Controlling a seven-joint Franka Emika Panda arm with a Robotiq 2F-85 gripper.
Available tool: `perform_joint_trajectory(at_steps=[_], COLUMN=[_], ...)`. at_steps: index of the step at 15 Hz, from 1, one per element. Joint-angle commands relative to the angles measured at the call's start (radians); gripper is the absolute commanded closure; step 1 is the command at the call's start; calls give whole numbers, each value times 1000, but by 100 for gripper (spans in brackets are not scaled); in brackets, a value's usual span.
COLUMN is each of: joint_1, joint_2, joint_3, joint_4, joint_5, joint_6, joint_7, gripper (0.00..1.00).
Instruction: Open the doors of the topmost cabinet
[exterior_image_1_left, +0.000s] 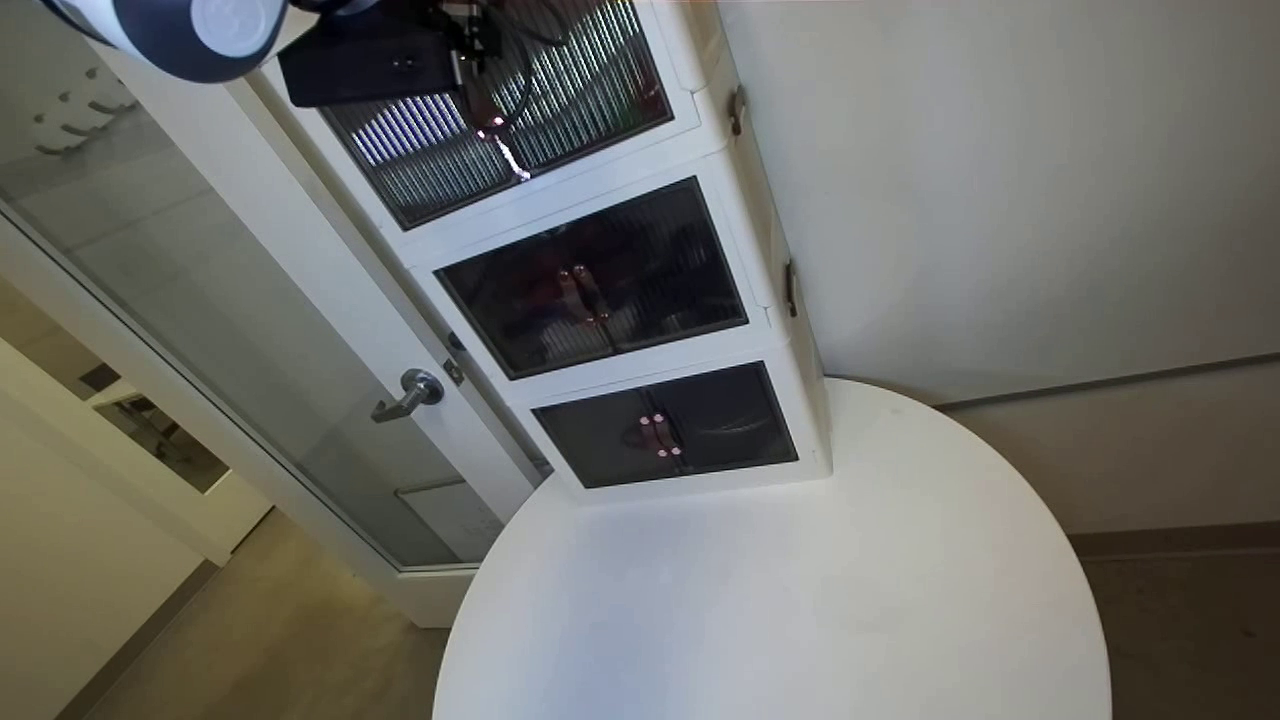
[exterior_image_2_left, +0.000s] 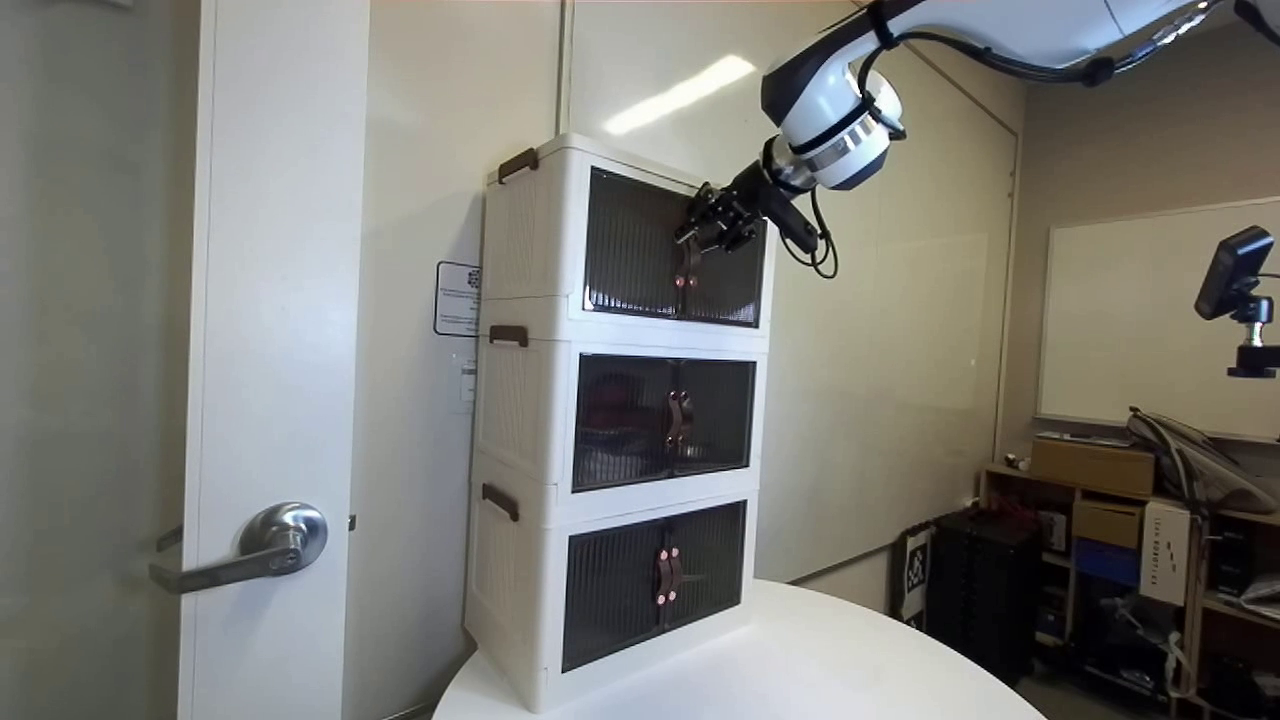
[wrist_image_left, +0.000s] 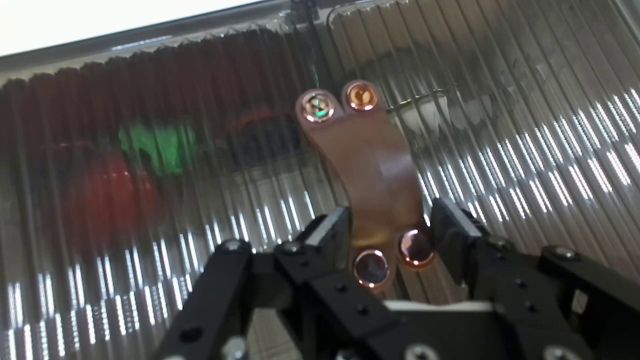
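Claw (wrist_image_left: 390, 220) flanking the paired brown handles (wrist_image_left: 382, 172), doors (exterior_image_2_left: 635, 245) of the topmost cabinet (exterior_image_2_left: 530, 240) shut.

Its fingers (wrist_image_left: 326, 227) stand one on each side of the handles; whether they grip or merely straddle cannot be told. Reaching the handles looks done; pulling and swinging both doors out appears left. The cabinet tops, in both exterior views, two closed lower compartments (exterior_image_2_left: 520, 410), all carried by the round white surface (exterior_image_2_left: 800, 660). No readable brand shows on their fronts. Just beside the cabinet, a bordered notice (exterior_image_2_left: 457, 298) carries print too small to read; well apart, a white box (exterior_image_2_left: 1165, 552) bears vertical lettering that may include "ROBOT", the rest unclear.
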Motion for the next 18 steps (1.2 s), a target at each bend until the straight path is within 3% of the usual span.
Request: perform_joint_trajectory(at_steps=[1, 2, 4, 5, 7, 9, 13, 14, 15, 18], joint_1=[-15, -18, -22, -24, -29, -32, -39, -43, -49, -52], joint_2=[-10, -10, -11, -11, -13, -18, -23, -23, -25, -31], joint_3=[-27, -26, -23, -23, -21, -21, -22, -27, -30, -30], joint_4=[-13, -12, -8, -7, -6, -6, -6, -8, -9, -11], joint_5=[-12, -8, 3, 6, 12, 15, 16, 16, 18, 19], joint_6=[2, -8, -23, -25, -43, -58, -85, -84, -90, -99], joint_7=[28, 27, 23, 23, 23, 22, 25, 27, 28, 31], gripper=[57, 31, 28, 73, 70, 81, 86, 90, 100, 98])
